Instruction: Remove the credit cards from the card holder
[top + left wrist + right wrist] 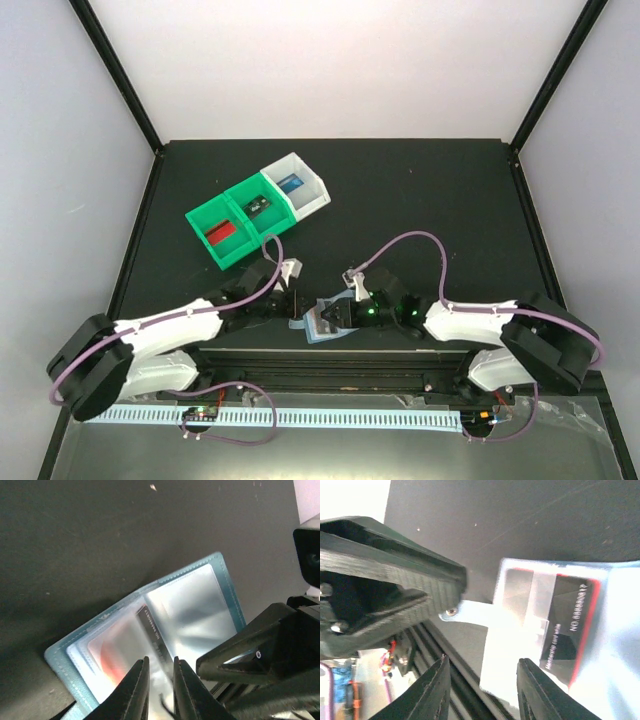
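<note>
Looking at the card holder (322, 328), Ana, where is it lying and how far is the job getting?

It is lying open on the desk (420, 200), Ben, at the near edge between the two arms. Three cards are already sitting out in the bins: a red card (218, 233) and a black card (258, 206) in the green bins (200, 222), and a blue card (291, 184) in the white bin (316, 186). So I am judging most of it done.

What is remaining?

At least one. A black-faced card with a red edge (570, 630) and white printed numbers is showing through a pocket. Whether more are hiding behind the other pages, I am not managing to tell.

And the fingers?

The right fingers (432, 695) are standing wide apart, straddling a pale panel of the holder, and one is appearing to press on its edge. The left fingers (137, 690) are hovering over the open pages with only a narrow slit between them. Whether they are pinching anything, I cannot tell.

How is the holder looking as a material?

Soft and glossy. Clear film pockets are catching glare, a pale blue stitched border is running round the rounded corners, and a small snap tab (470, 612) is sticking out. The cards are looking thin, stiff and flat, and the desk is looking matte black.
</note>
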